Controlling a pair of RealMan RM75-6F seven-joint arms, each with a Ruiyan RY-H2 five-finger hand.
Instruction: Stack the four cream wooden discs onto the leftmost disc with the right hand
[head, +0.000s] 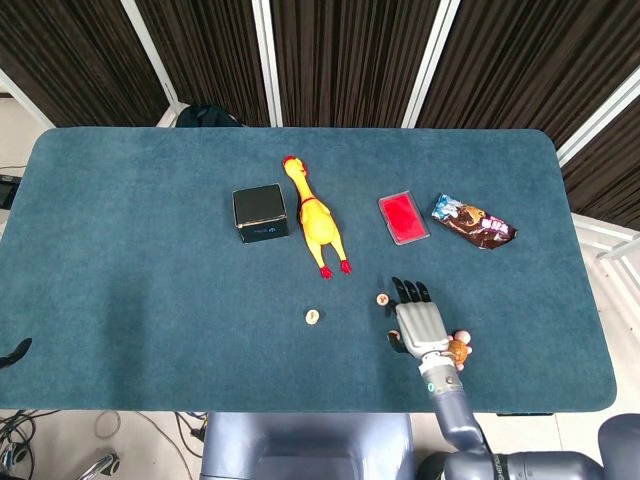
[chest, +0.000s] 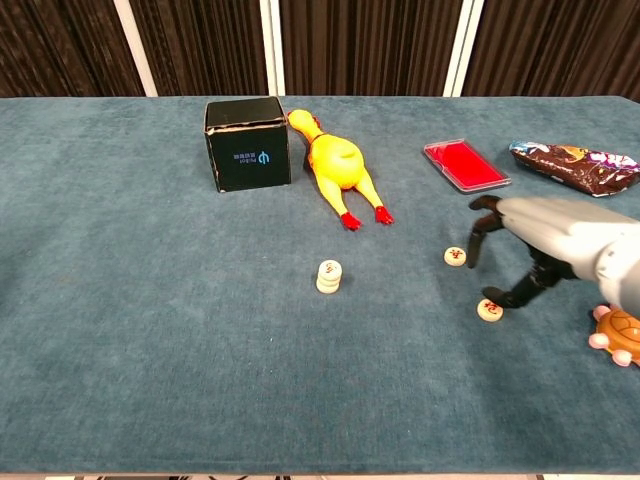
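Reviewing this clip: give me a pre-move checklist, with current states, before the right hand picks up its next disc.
1. Right hand holds nothing, fingers apart: ok.
2. Near disc lies flat on the table, just by the fingertips: ok.
3. Far disc loose and flat, not yet stacked: ok.
4. Stack upright, looks two discs high: ok, exact count cannot tell.
5. Path to the stack free of the rubber chicken: ok.
6. Toy turtle close beside the wrist, bump risk: not ok.

Disc stack left of two loose discs, before chicken and box.
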